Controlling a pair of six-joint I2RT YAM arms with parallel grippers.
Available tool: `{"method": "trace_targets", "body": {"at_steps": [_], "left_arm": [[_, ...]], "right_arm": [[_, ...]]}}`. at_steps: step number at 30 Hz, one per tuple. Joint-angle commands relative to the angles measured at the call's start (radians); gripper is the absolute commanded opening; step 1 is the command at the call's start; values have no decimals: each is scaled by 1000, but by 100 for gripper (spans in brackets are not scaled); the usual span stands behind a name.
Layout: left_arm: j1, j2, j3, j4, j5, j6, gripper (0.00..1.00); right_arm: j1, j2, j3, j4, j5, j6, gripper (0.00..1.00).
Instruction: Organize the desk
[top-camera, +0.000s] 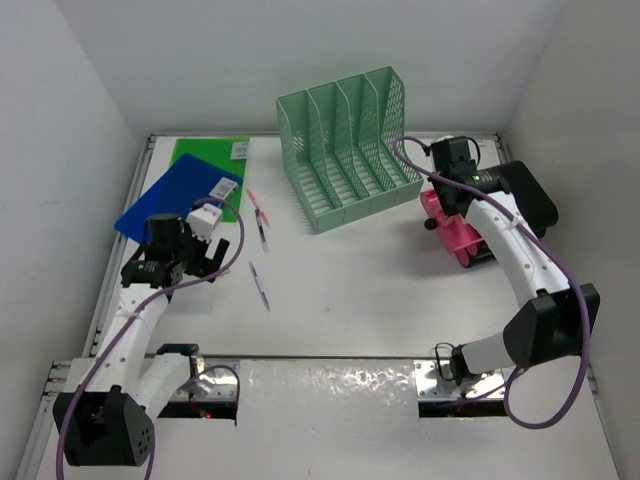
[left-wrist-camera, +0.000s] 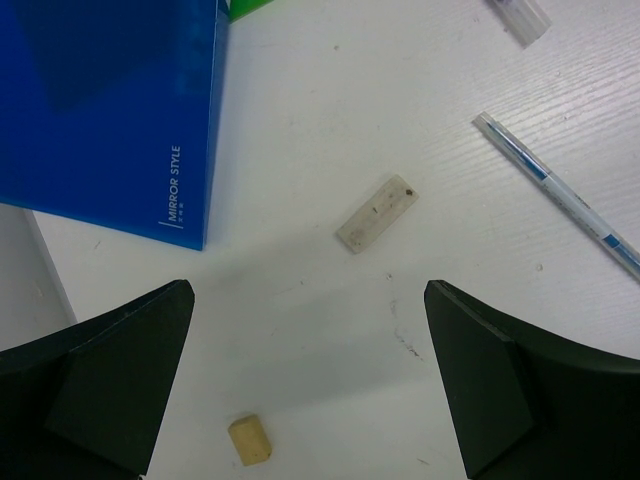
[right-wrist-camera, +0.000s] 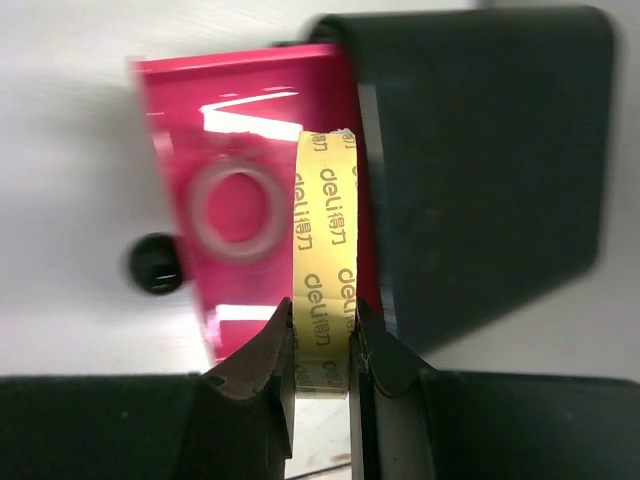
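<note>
The white desk (top-camera: 360, 290) holds scattered stationery. My right gripper (right-wrist-camera: 322, 322) is shut on a yellow tape roll (right-wrist-camera: 324, 230), held edge-on just above a pink tape dispenser (right-wrist-camera: 235, 215). In the top view this gripper (top-camera: 452, 196) hovers over the dispenser (top-camera: 452, 232) at the back right. My left gripper (left-wrist-camera: 308, 300) is open and empty above bare desk. It is near a blue folder (left-wrist-camera: 100, 110), a small beige eraser (left-wrist-camera: 250, 440) and a pale flat strip (left-wrist-camera: 377, 213). In the top view it (top-camera: 190, 262) sits at the left.
A mint-green mesh file rack (top-camera: 345, 150) stands at the back centre. A green folder (top-camera: 205, 152) lies under the blue folder (top-camera: 175, 195). Pens lie mid-desk (top-camera: 260, 285), (top-camera: 262, 222), one in the left wrist view (left-wrist-camera: 560, 195). A black block (right-wrist-camera: 480, 170) adjoins the dispenser.
</note>
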Motion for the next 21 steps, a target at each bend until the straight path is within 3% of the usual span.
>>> {"method": "trace_targets", "body": {"at_steps": [1,21], "left_arm": [[-5,3,28,42,1,3,100],[-7,21,34,45,14,-8,100]], "right_arm": [[-4,-8,5,45,220,10,0],[29,107,-53,73,334,-25,0]]}}
